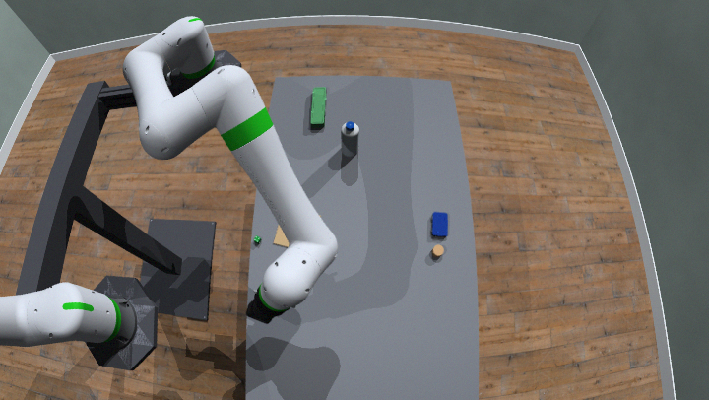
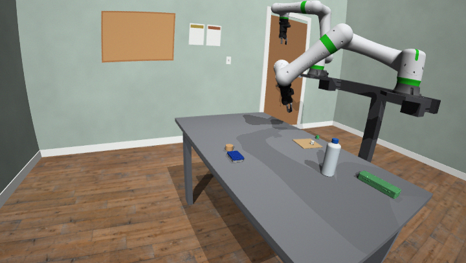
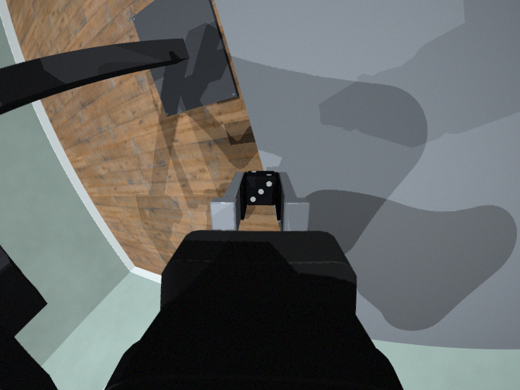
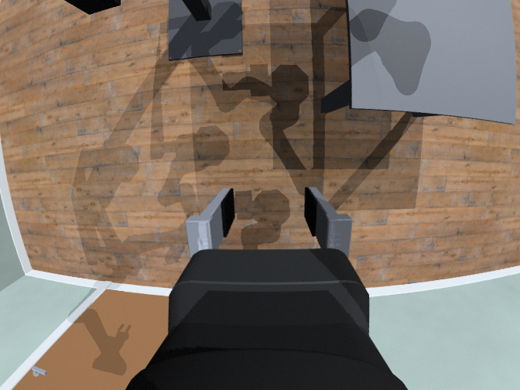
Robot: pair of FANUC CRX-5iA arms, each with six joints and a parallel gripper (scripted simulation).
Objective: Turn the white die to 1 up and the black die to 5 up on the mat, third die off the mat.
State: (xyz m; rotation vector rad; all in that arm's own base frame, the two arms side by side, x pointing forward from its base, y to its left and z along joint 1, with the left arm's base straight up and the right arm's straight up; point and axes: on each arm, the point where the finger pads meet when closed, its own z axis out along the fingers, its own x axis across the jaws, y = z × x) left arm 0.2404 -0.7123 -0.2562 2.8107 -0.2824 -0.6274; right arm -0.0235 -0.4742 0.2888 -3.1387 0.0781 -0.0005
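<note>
We count three dice, one mat, one bottle and two grippers. The landmark is the tan mat (image 1: 281,236) (image 2: 303,142), lying on the counter (image 1: 436,164) (image 2: 228,140).

The white die (image 2: 312,142) rests on the mat, at the side nearest the bottle (image 1: 350,141) (image 2: 331,160); its top number is too small to tell. The green die (image 1: 257,239) (image 2: 317,137) stands off the mat, just beside it.

We find the black die (image 3: 261,189) off the mat, raised above the counter, grasped by the left gripper (image 2: 289,110) (image 3: 261,186). Its three-pip face is turned to the left wrist camera, the pips running diagonally. Being a cube, it shows no long axis. The left gripper points downward at a tilt.

The right gripper (image 2: 283,42) (image 4: 268,202) is released, its fingers wide apart, well apart from the mat.

Further from the mat, we count one upright bottle with a blue cap, one green block (image 1: 318,106) (image 2: 378,184) lying lengthwise, one blue box (image 1: 439,224) (image 2: 235,155) and one small orange cylinder (image 1: 437,250) (image 2: 229,147) near the blue box.
</note>
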